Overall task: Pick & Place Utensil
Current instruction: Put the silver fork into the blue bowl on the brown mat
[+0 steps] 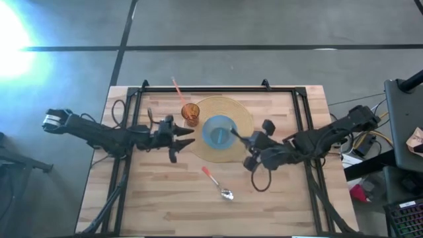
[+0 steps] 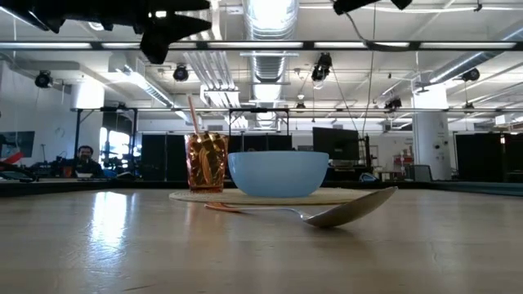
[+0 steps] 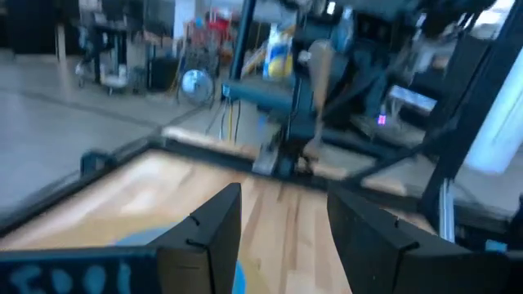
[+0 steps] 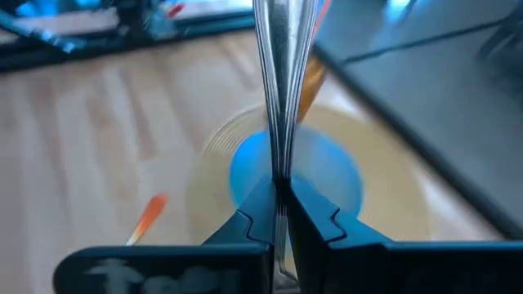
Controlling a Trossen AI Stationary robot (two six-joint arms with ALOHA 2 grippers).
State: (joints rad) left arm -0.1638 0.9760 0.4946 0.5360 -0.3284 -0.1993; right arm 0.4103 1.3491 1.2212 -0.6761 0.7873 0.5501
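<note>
Fork (image 4: 276, 90) clamped in my right tool (image 4: 279, 214), over blue bowl (image 1: 219, 131); lower handle-steady, release inside. Left tool (image 1: 183, 138) open, idle beside bowl.

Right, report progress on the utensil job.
Done: the right pincer is shut on a metal utensil, held above the bowl. In hand: carrying it. Left: setting it down; the spoon lies untouched on the table. The left pincer waits open beside the cup.
</note>
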